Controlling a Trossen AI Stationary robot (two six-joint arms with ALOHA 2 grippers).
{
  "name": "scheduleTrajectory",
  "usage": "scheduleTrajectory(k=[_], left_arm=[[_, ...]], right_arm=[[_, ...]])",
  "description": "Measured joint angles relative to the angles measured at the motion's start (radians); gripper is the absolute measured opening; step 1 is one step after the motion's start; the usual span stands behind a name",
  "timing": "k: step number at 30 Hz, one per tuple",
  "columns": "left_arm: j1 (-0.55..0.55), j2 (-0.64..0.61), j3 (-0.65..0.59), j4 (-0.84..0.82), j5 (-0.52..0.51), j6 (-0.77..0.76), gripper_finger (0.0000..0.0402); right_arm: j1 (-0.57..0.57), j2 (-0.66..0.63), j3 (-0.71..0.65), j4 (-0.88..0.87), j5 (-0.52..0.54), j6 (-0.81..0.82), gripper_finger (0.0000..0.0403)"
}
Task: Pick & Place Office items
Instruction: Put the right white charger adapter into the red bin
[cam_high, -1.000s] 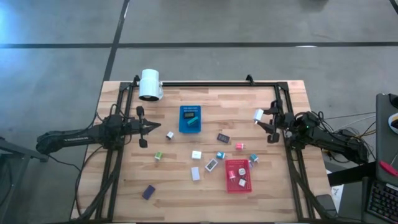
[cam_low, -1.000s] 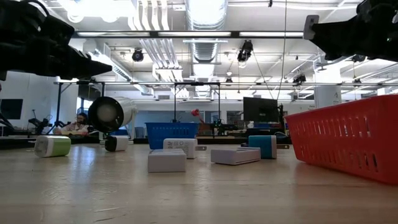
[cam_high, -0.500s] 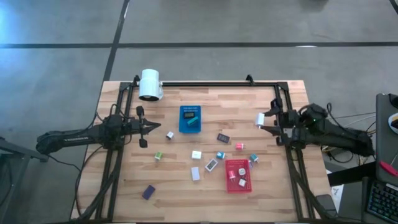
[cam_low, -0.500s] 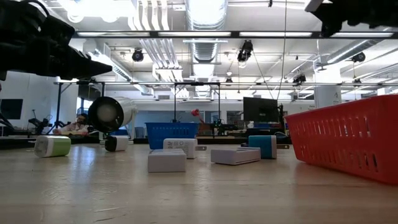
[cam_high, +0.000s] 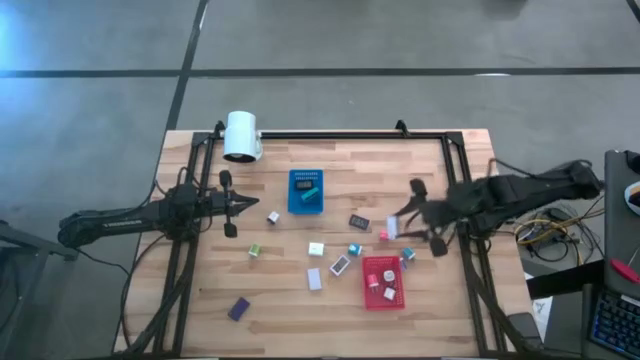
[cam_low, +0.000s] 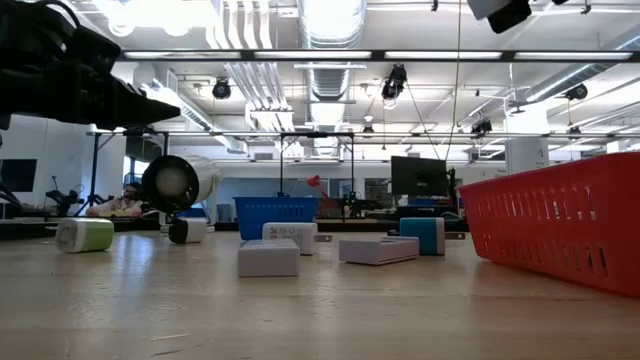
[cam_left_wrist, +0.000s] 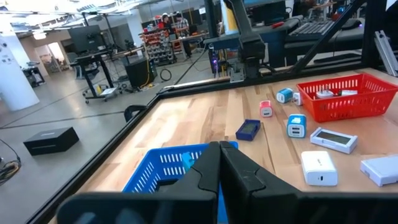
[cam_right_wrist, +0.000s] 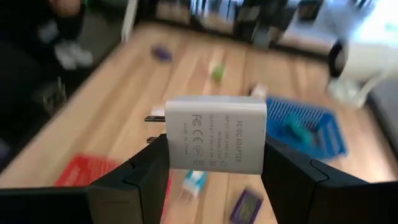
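The right gripper (cam_right_wrist: 211, 163) holds a white charger block (cam_right_wrist: 215, 142) between its fingers, above the table (cam_high: 440, 300) near the red tray (cam_high: 383, 283); its label reads "AC/DC ADAPTER", smaller print illegible. The left gripper (cam_left_wrist: 219, 163) hovers with fingers pressed together, empty, beside the blue tray (cam_high: 306, 190).

right gripper (cam_high: 412, 222): motion-blurred in high view; cut off by the top edge in low view
red tray (cam_low: 560, 228): cut by right edge
small items' markings: too small to read from above

Blue tray (cam_high: 305, 190), red tray (cam_high: 382, 282), table (cam_high: 200, 310).
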Motion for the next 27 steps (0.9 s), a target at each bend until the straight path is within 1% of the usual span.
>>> scheduleTrajectory(k=[2, 5, 7, 11, 13, 15, 18, 20, 23, 27], left_arm=[[0.0, 0.0, 0.0, -0.001, 0.0, 0.0, 0.0013], [0.0, 0.002, 0.0, -0.004, 0.0, 0.0, 0.0014], [0.0, 0.002, 0.0, -0.004, 0.0, 0.0, 0.0014], [0.0, 0.002, 0.0, -0.004, 0.0, 0.0, 0.0014], [0.0, 0.002, 0.0, -0.004, 0.0, 0.0, 0.0014], [0.0, 0.002, 0.0, -0.004, 0.0, 0.0, 0.0014], [0.0, 0.002, 0.0, -0.004, 0.001, -0.004, 0.0013], [-0.001, 0.002, 0.0, -0.004, 0.001, -0.006, 0.0012], [-0.001, 0.002, 0.0, -0.004, 0.003, -0.013, 0.0012], [-0.001, 0.002, 0.0, -0.004, 0.003, -0.015, 0.0013]], right_arm=[[0.066, 0.081, 0.054, -0.076, 0.085, 0.04, 0.0203], [0.135, 0.202, 0.138, -0.174, 0.204, 0.128, 0.0203], [0.167, 0.281, 0.189, -0.239, 0.229, 0.189, 0.0203], [0.222, 0.434, 0.276, -0.348, 0.227, 0.259, 0.0203], [0.235, 0.504, 0.311, -0.391, 0.214, 0.296, 0.0203], [0.24, 0.572, 0.351, -0.416, 0.18, 0.343, 0.0203], [0.24, 0.668, 0.414, -0.442, 0.088, 0.385, 0.0203], [0.242, 0.728, 0.448, -0.465, 0.036, 0.39, 0.0203], [0.243, 0.813, 0.488, -0.493, 0.004, 0.378, 0.0203], [0.241, 0.912, 0.542, -0.495, -0.067, 0.345, 0.0203]])
